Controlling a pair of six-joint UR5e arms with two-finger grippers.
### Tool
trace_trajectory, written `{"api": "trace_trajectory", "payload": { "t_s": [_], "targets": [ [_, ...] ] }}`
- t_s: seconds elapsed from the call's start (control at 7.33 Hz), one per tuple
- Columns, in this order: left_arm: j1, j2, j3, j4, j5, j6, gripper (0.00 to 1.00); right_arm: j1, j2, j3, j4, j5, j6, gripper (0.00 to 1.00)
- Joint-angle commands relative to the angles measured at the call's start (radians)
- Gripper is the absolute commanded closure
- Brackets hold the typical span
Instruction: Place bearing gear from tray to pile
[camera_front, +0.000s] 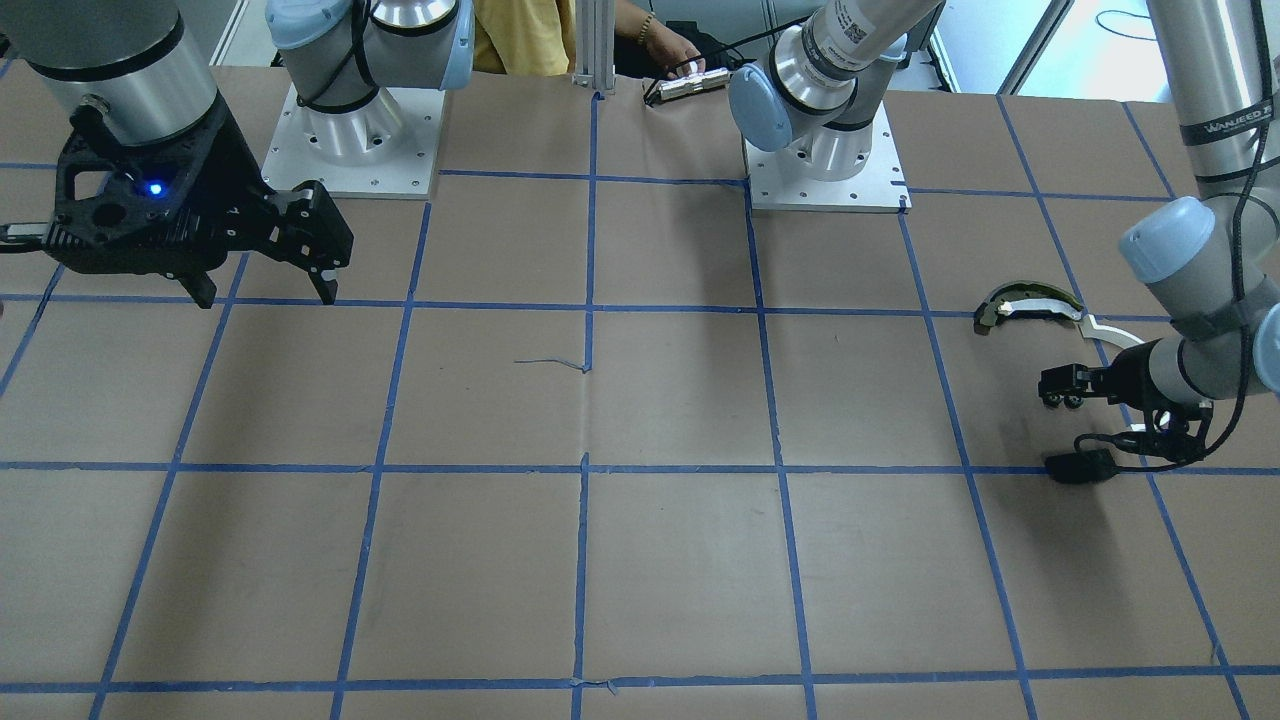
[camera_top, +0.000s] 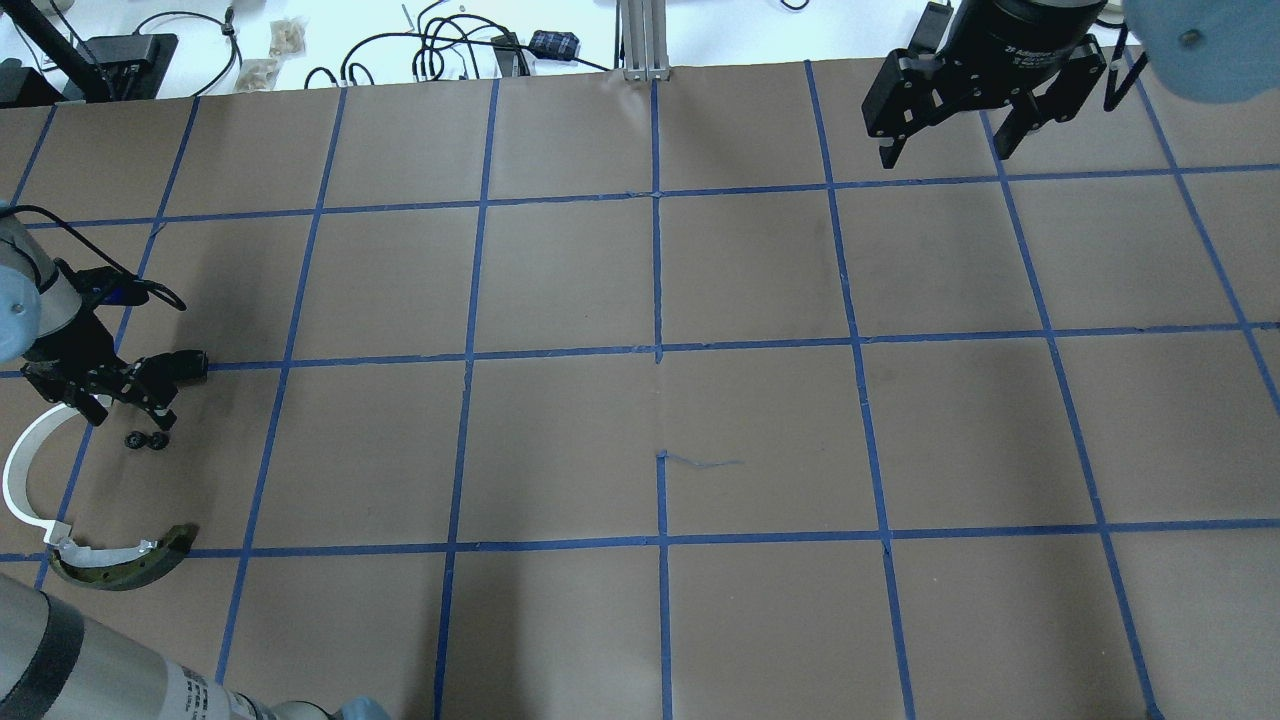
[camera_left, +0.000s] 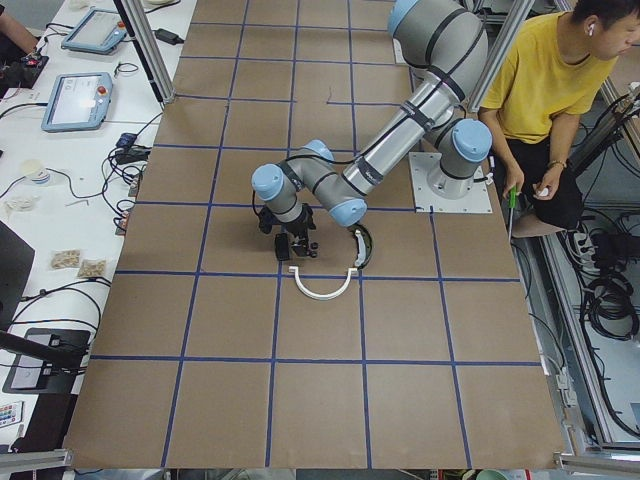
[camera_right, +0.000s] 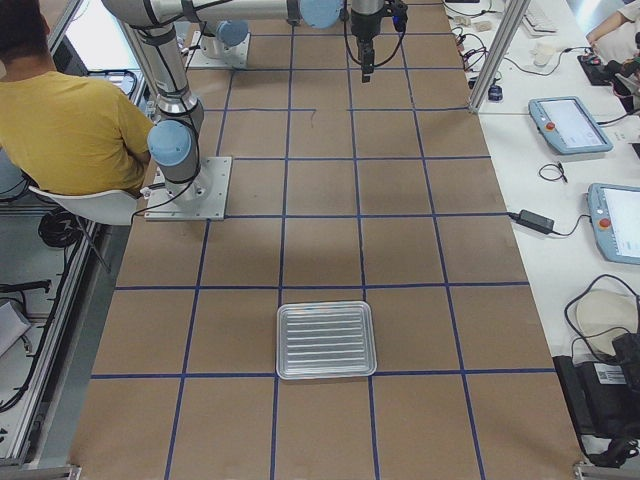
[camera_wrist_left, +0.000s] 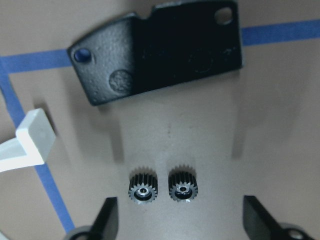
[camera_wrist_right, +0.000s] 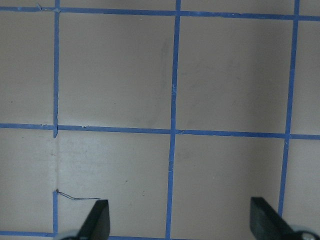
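Two bearing gears (camera_wrist_left: 162, 187) lay flat and side by side, almost touching, on the brown paper of the table (camera_top: 760, 420), in the half toward the robot's left end. They belonged to the pile (camera_top: 147, 440) there. In the left wrist view they sat between the fingertips of the left gripper (camera_wrist_left: 182, 222) and a little ahead of them. Its jaws stood wide apart on both sides of the gears, touching neither of them, and they gripped nothing.

Beyond the gears, the flat black plate (camera_wrist_left: 160, 50) lay partly over a line of blue tape (camera_wrist_left: 280, 31). One end of the white curved strip (camera_wrist_left: 30, 145) was near the gears on the other side. At its far end the strip met the dark arc-shaped piece (camera_top: 125, 568), closer to the robot's base.

Near the middle of the table, the right gripper (camera_wrist_right: 183, 221) hung above bare paper with its jaws also wide apart and nothing between them. Close to the table's opposite end, the ribbed metal tray (camera_right: 325, 340) lay flat, well apart from the gears and the pile. One person (camera_left: 545, 80) in a yellow shirt sat behind the robot.
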Motion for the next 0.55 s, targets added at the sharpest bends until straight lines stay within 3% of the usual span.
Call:
{"api": "trace_trajectory", "payload": {
  "t_s": [0.0, 0.14, 0.41],
  "targets": [
    [-0.078, 0.063, 0.111, -0.139, -0.045, -0.167, 0.00, 0.000, -0.001, 0.000, 0.000, -0.003, -0.002, 0.00],
    [-0.170, 0.103, 0.199, -0.216, -0.071, -0.239, 0.00, 0.000, -0.001, 0.000, 0.000, -0.001, -0.002, 0.00],
    [-0.304, 0.204, 0.252, -0.287, -0.176, -0.399, 0.00, 0.000, 0.001, 0.000, 0.000, -0.001, -0.003, 0.00]
  ]
}}
